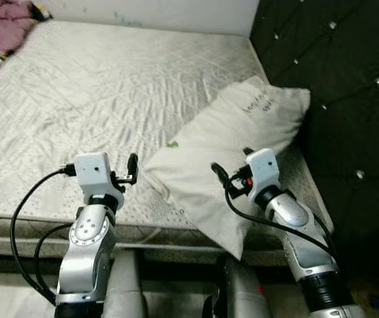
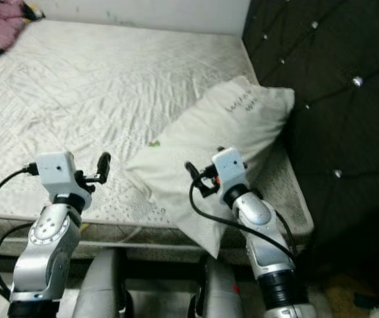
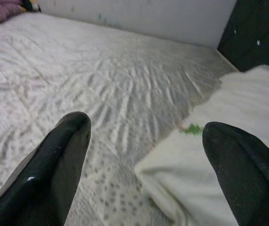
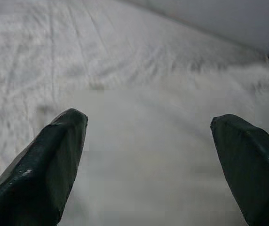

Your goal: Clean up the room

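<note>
A white rectangular fabric pillow (image 1: 226,149) with small dark lettering near its far end and a small green mark near its near corner is seen lying askew on the pale quilted mattress (image 1: 97,93). Its far end is propped against the black tufted headboard (image 1: 338,86), and its near corner hangs over the mattress's front edge. A crumpled mauve cloth (image 1: 0,30) is found at the mattress's far corner, well apart from the pillow, on the side away from the headboard.

The left gripper (image 1: 131,171) is held above the mattress just beside the pillow's near corner, on the side away from the headboard; in the left wrist view its two black fingers (image 3: 54,165) are spread wide, with nothing between them. The right gripper (image 1: 232,169) is held over the pillow's near half; in the right wrist view its fingers (image 4: 45,165) are likewise spread wide over the white fabric, and whether they touch it cannot be told.
</note>
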`<state>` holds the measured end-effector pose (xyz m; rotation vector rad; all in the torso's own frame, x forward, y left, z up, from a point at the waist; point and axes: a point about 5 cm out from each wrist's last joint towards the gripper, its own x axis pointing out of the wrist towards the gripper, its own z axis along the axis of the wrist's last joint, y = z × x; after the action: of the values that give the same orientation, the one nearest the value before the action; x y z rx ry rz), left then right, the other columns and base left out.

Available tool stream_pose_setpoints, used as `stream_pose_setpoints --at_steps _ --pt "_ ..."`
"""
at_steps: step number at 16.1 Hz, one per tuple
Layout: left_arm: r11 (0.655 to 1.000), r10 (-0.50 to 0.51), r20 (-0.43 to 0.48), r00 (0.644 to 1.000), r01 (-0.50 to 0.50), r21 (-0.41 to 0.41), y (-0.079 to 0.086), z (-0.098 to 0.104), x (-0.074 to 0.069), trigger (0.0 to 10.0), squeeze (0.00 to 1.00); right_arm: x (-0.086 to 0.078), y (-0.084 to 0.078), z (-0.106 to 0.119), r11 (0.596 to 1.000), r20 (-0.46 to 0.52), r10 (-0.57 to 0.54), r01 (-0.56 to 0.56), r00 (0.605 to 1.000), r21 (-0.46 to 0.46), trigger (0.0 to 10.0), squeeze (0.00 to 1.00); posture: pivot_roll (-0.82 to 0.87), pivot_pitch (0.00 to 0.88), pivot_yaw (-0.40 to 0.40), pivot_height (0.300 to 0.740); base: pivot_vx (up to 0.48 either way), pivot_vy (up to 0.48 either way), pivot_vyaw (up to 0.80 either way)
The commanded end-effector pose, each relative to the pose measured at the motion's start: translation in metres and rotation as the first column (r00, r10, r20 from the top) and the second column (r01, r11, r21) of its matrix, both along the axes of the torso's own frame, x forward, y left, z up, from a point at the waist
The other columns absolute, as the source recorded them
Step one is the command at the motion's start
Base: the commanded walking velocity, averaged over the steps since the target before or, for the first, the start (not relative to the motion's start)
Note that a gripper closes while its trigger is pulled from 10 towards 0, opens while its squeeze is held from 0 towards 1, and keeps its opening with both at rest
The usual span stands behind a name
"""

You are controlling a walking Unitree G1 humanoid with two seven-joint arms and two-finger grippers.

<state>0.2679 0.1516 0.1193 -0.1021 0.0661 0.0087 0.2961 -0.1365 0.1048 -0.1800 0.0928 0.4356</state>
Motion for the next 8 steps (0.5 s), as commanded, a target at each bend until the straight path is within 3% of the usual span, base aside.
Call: stream_pose_setpoints --at_steps 1,4,8 --pt "1.0 -0.01 -0.021 1.0 0.01 0.005 -0.0026 -0.0011 -0.0016 10.0 0.0 -0.0069 -0.0047 -0.0067 0.999 -0.056 -0.011 0.009 0.998 -0.035 10.0 0.0 0.04 0.082 -0.061 0.595 0.0 0.0 0.0" --pt "1.0 -0.022 -0.052 0.998 0.022 -0.003 -0.005 -0.0042 -0.0044 10.0 0.0 -0.012 -0.0045 -0.0119 0.999 -0.14 -0.025 0.018 0.99 -0.05 10.0 0.0 0.04 0.105 -0.062 0.595 0.0 0.0 0.0" --pt "1.0 -0.029 -0.064 0.998 0.028 -0.012 -0.0087 -0.0023 -0.0077 10.0 0.0 -0.0085 -0.0004 -0.0137 0.995 -0.267 -0.082 0.096 0.96 0.041 10.0 0.0 0.06 0.143 -0.061 0.595 0.0 0.0 0.0"
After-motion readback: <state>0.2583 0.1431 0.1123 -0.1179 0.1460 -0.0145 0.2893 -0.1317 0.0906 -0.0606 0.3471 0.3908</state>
